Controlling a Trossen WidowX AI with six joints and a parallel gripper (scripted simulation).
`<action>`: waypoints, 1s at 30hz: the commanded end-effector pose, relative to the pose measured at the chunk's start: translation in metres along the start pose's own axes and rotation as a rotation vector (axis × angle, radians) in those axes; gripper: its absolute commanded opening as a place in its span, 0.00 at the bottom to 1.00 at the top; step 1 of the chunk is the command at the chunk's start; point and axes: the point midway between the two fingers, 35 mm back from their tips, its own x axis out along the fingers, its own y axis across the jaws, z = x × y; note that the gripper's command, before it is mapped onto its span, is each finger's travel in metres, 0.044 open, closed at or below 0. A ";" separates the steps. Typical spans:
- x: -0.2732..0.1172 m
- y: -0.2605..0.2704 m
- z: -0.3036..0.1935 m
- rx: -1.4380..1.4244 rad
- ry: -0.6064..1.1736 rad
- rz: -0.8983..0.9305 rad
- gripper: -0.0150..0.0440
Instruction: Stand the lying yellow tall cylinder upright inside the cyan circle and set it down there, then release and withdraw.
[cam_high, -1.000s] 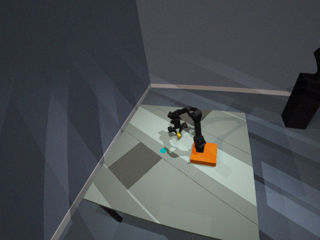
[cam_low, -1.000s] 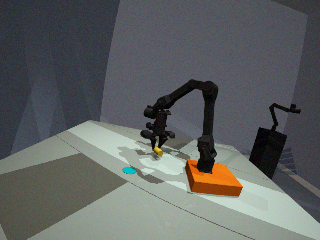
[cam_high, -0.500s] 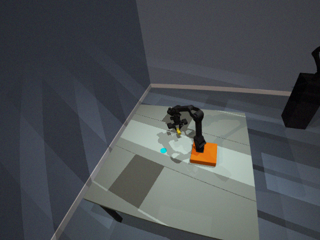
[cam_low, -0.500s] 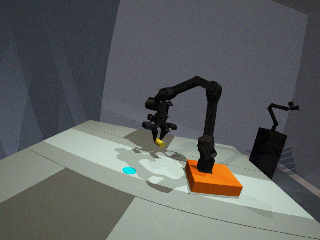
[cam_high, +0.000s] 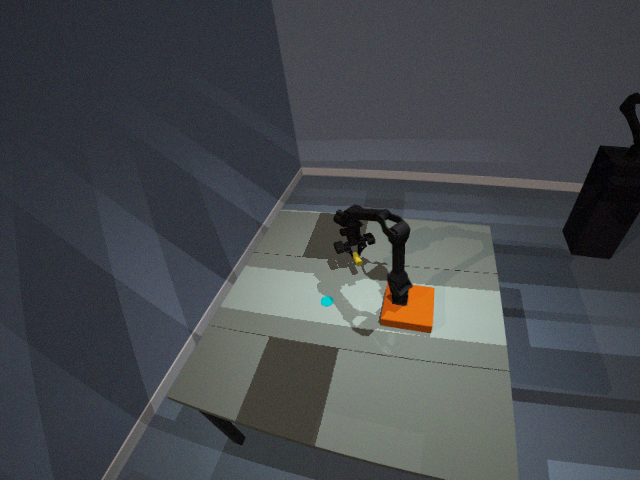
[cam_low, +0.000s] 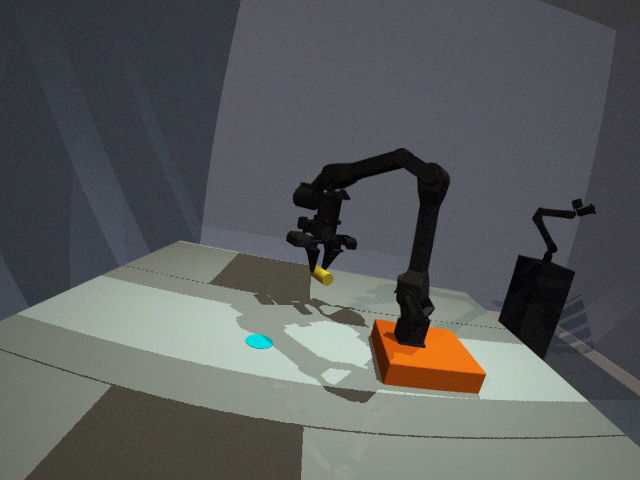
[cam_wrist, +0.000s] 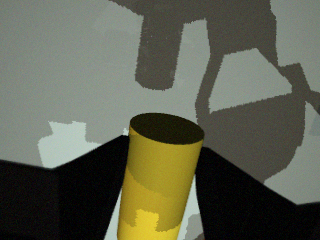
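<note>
Second nearest the exterior cam, the flat cyan circle marker (cam_low: 258, 341) is seen on the pale band of the grey patchwork table (cam_low: 155, 423), w/ nothing standing on it. It lies well apart from the load, toward the cam and to the left in that view.

Nearest of all, the orange square base block (cam_low: 429, 356) carries the black six-joint arm (cam_low: 423, 242).

Farther still, the black parallel-jaw gripper (cam_low: 322, 264) hangs above the table, pinched on the smooth yellow tall cylinder (cam_low: 322, 276). In the wrist view the cylinder (cam_wrist: 160, 185) is seen wedged between the two dark fingers, its far end face sticking out beyond them. In the exterior view it is held near one end, roughly level w/ a slight tilt, clear of the table; most of its length juts out to one side.

Risks, as judged:
- Off-centre hold on a smooth round body: the cyl. could swing or slip in the pinch during the turn to vertical.
- If set down tilted, it would likely topple or roll on release, a tall shape being tippy.
- Marker is small; an offset in carry could leave the base partly outside the circle.
- Low carry could drag the overhanging end on the table.

Containers: none seen in any view; the circle is a flat mark only, holding nothing.
</note>
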 end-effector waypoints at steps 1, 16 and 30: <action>-0.003 0.010 -0.002 -0.065 -0.005 0.012 0.43; -0.009 0.052 -0.014 -0.384 -0.021 0.036 0.43; -0.013 0.085 -0.028 -0.675 -0.023 0.040 0.43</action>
